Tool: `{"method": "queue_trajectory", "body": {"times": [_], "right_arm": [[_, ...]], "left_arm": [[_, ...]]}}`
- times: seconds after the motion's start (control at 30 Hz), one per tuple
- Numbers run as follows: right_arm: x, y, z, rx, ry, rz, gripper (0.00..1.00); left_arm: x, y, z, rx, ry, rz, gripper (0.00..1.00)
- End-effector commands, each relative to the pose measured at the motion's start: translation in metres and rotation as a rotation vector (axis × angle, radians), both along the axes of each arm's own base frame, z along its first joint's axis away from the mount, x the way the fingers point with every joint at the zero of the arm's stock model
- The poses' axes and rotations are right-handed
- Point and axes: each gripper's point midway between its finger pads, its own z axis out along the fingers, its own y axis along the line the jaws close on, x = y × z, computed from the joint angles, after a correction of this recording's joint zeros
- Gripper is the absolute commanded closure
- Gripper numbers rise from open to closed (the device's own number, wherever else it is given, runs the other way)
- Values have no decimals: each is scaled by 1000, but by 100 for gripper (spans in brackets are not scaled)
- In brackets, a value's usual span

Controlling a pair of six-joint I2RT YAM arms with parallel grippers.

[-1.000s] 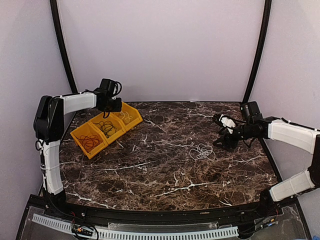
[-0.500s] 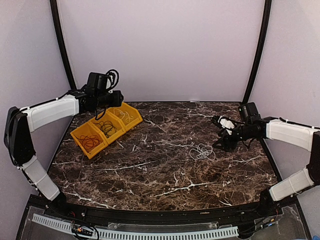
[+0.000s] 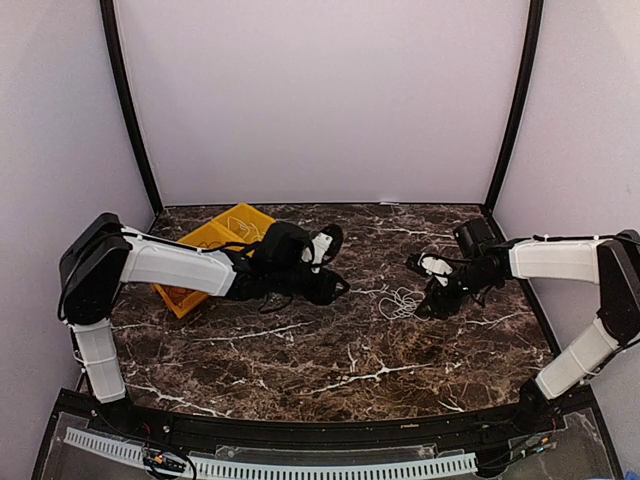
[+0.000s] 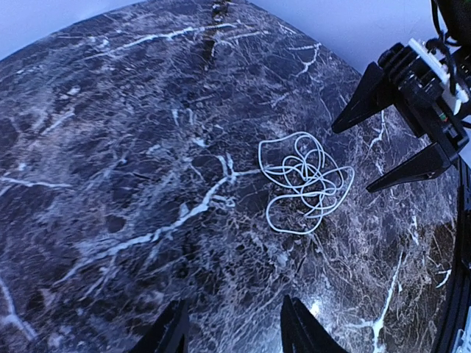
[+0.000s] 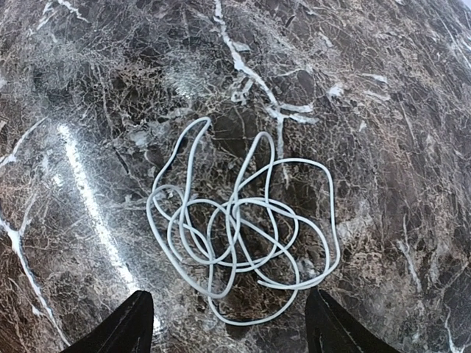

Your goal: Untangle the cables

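Dark marble table (image 3: pixel 300 370), veined in white, spreads under both my arms. One white cable (image 3: pixel 403 303) lies on the bare stone in a loose tangled coil, toward 3 o'clock from the table's middle. My right pincer (image 3: pixel 425 290) hangs just beside the coil at its 3 o'clock, fingers apart and gripping nothing. My left pincer (image 3: pixel 332 287) is near the coil's 9 o'clock, its fingers likewise apart. At 10 o'clock sit yellow bins (image 3: pixel 215 232), partly behind my left arm.
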Motion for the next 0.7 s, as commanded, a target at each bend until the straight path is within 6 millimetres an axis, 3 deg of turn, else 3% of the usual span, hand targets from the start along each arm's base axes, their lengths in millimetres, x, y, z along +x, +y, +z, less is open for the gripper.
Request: {"method": "queue_trajectory", "body": {"times": [0.0, 0.03, 0.07, 0.1, 0.13, 0.17, 0.2, 0.67], "right_arm": [[9, 6, 0, -28, -21, 2, 28], [10, 6, -1, -33, -18, 0, 28], [10, 6, -2, -35, -14, 0, 28], [9, 6, -3, -37, -12, 2, 28], [9, 6, -4, -39, -11, 0, 28], [9, 6, -4, -40, -12, -1, 28], [9, 6, -3, -40, -13, -2, 28], [7, 7, -8, -43, 4, -1, 29]], "left_arm": [[-1, -45, 1, -70, -29, -64, 54], [3, -53, 5, -89, -30, -66, 53], [2, -59, -11, -75, -6, -77, 53], [6, -66, -8, -86, -4, -77, 52], [6, -70, -26, -64, 17, -76, 51], [10, -76, -24, -73, 17, -74, 51], [10, -78, -38, -60, 32, -78, 51], [12, -118, -76, -143, 66, -177, 55]]}}
